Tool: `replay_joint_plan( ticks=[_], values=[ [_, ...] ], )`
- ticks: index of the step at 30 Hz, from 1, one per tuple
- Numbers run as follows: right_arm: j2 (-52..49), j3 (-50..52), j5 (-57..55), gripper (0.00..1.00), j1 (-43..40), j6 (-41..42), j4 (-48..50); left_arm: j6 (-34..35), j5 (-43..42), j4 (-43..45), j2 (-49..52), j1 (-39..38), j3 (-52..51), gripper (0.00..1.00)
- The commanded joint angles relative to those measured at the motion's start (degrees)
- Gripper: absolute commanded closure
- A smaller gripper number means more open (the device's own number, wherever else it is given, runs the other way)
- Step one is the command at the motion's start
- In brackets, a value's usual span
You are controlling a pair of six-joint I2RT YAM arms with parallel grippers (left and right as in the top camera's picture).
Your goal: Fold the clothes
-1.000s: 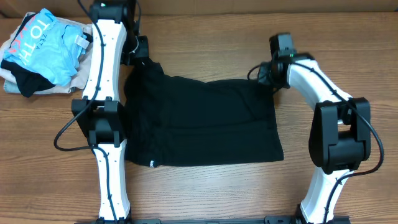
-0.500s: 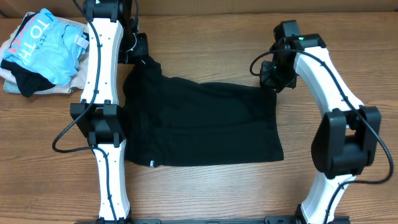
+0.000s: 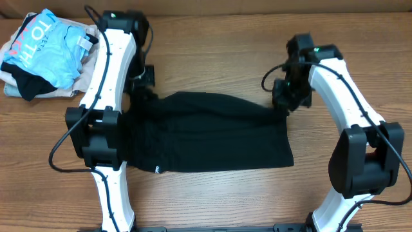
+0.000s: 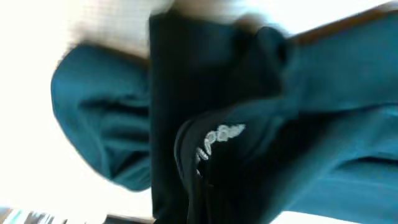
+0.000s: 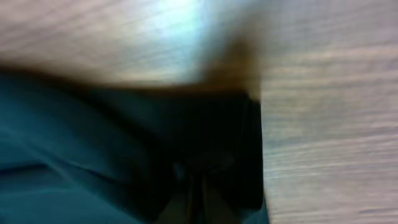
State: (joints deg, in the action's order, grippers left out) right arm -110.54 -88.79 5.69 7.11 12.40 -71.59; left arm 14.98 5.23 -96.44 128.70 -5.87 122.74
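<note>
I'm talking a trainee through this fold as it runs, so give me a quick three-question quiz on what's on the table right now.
1. True or false: the black shirt lies apart from the light blue garment.
2. What is the left pincer shut on? A: the shirt's far edge. B: a towel. C: nothing.
3. Fill in: the right pincer grips the shirt's far edge at its ____ end.
Key: 1 true; 2 A; 3 right.
</note>
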Motion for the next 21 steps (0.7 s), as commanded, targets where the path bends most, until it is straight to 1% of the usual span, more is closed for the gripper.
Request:
replay_joint_plan(
  ticks=[1,7,8,9,10,11,12,13,14,15,16,17,18,21],
  values=[
    [0.87,5.46,-0.44,0.96,-0.61,1.31,1.40,4.98,7.41,0.22,-0.24,0.28,-7.28,0.96],
    [0.87,9.81,-0.42,0.96,-3.50,1.27,1.79,4.46,7.39,0.83,-0.24,0.26,-13.35,0.96],
    [0.87,10.03,-0.42,0.94,-3.96,1.27,1.64,4.24,7.41,0.87,-0.24,0.24,-14.16,0.96],
    [0.87,10.34,-0.42,0.88,-4.48,1.25,1.57,3.82,7.39,0.92,-0.22,0.22,-15.19,0.96],
    [0.87,10.56,-0.42,0.78,-4.87,1.22,1.60,3.69,7.39,0.92,-0.20,0.22,-15.96,0.96],
    [0.87,10.73,-0.37,0.70,-5.25,1.05,1.57,3.43,7.39,0.92,-0.20,0.22,-16.76,0.96],
    [0.87,10.88,-0.37,0.66,-5.51,1.03,1.57,3.08,7.30,0.92,-0.20,0.22,-17.59,0.95],
    [0.87,11.08,-0.37,0.60,-5.75,1.01,1.60,2.97,7.21,0.92,-0.20,0.22,-18.40,0.91],
    [0.85,11.30,-0.37,0.52,-5.90,1.03,1.64,2.99,7.19,0.92,-0.20,0.22,-19.17,0.84],
    [0.87,11.50,-0.37,0.45,-5.92,1.03,1.66,2.99,7.13,0.87,-0.20,0.22,-19.74,0.72],
    [0.83,11.67,-0.37,0.41,-5.90,1.03,1.68,2.97,7.13,0.87,-0.20,0.22,-20.24,0.59],
    [0.74,11.69,-0.13,0.39,-5.90,1.03,1.70,2.97,7.13,0.87,-0.20,0.22,-20.65,0.48],
    [0.59,11.69,0.35,0.38,-5.90,0.98,1.77,2.91,7.15,0.87,-0.20,0.22,-20.87,0.41],
    [0.44,11.72,2.69,0.37,-5.84,0.28,2.43,2.78,7.26,0.98,-0.20,0.22,-20.92,0.30]
  ],
)
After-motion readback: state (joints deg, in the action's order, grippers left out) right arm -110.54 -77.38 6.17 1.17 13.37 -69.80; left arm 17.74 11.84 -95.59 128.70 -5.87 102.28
